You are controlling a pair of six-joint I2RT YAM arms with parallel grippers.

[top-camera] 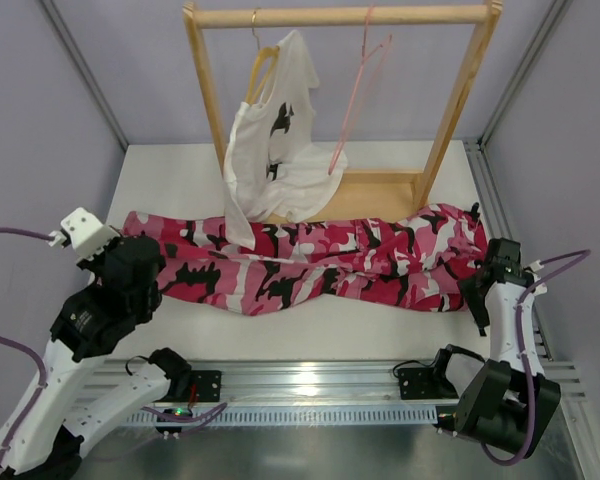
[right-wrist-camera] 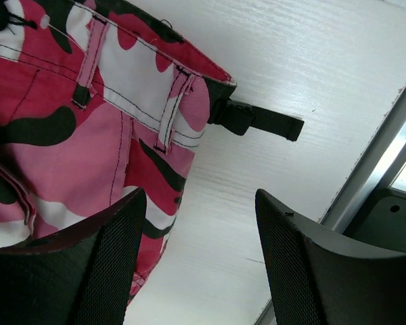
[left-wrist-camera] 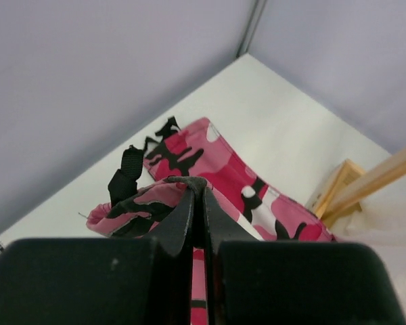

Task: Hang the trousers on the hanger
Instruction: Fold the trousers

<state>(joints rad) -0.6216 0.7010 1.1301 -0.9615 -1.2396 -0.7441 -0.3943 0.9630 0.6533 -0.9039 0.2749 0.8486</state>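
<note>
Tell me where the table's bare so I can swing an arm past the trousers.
Bare: the strip between the trousers and the front rail; the back-left patch bordered by the left wall, the rack's left post and the trousers. Crowded: centre back, where the T-shirt hangs down over the trousers.

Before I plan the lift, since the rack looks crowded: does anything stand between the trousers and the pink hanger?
Partly. The white T-shirt hangs just left of the pink hanger, and its hem drapes onto the trousers. Nothing else visible does.
</note>
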